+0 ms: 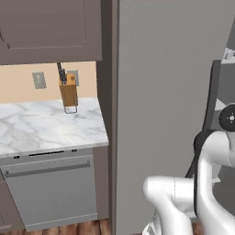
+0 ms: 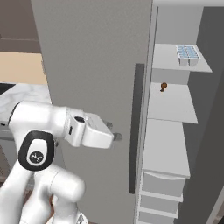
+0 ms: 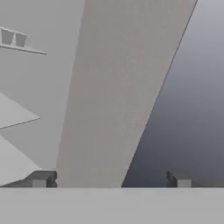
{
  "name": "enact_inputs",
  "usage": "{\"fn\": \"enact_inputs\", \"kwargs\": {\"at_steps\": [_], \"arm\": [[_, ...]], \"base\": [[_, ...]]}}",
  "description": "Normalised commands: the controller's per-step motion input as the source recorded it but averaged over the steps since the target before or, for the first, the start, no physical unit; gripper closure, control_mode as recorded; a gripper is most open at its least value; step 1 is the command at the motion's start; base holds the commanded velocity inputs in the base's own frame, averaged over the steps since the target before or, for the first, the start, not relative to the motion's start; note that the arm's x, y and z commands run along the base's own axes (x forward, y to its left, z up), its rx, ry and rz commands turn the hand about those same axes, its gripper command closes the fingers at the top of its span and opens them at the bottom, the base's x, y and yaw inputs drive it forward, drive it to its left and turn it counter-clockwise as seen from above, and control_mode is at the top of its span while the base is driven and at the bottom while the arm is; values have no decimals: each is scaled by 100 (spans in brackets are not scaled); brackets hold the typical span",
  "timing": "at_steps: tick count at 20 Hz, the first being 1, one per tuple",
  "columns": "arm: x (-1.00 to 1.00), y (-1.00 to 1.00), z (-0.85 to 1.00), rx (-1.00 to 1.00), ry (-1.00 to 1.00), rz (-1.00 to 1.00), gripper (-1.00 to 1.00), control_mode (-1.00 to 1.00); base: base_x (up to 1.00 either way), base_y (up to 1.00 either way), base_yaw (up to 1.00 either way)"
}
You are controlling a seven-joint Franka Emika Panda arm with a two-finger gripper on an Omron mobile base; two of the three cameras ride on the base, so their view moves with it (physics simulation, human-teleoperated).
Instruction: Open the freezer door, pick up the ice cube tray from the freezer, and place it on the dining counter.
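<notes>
door: freezer door (image 2: 94, 87) already swung open, compartment exposed on its far side w/ white shelves (image 2: 173, 105) in plain sight. Step 1 looks done, or near enough; may want a bit more swing for arm room, can't tell.
handle: long dark vertical bar (image 2: 137, 127) at the door's free edge, nothing gripping it.
my end effector: (image 3: 111, 181) spread wide, tips far apart, nothing between them. In hand view I'm staring at the door's edge (image 3: 127, 87), shelves off to one side.
tray: ice cube tray (image 2: 188, 54) sits on the top shelf, toward the shelf's front edge, upright, untouched. Also tiny at the upper left of hand view (image 3: 13, 38).
tray vs me: well apart; it's higher and deeper in than my wrist (image 2: 94, 131), which is still on the door side.
other stuff: small brown item (image 2: 163, 86) on the next shelf down, too small to ID. Knife block (image 1: 69, 92) on the marble worktop (image 1: 46, 124) left of the fridge; that's the small one over cabinets, not the goal.
dining worktop: not placed yet, obviously.
left to do: get round the door edge, reach up to top shelf, grab tray, carry it out, drive to island, set down.
progress guess: about a third; the pick and place are all ahead.
</notes>
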Motion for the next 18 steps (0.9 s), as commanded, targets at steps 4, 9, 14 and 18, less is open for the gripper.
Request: {"fn": "enact_inputs", "kwargs": {"at_steps": [4,9,14,18], "arm": [[-13,51,16,19,5,23,-100,-100],[-9,35,0,30,0,23,-100,-100],[0,40,0,32,-1,19,-100,-100],[0,19,6,21,3,17,-100,-100]], "base": [[0,0,0],[0,0,0],[0,0,0],[0,0,0]]}}
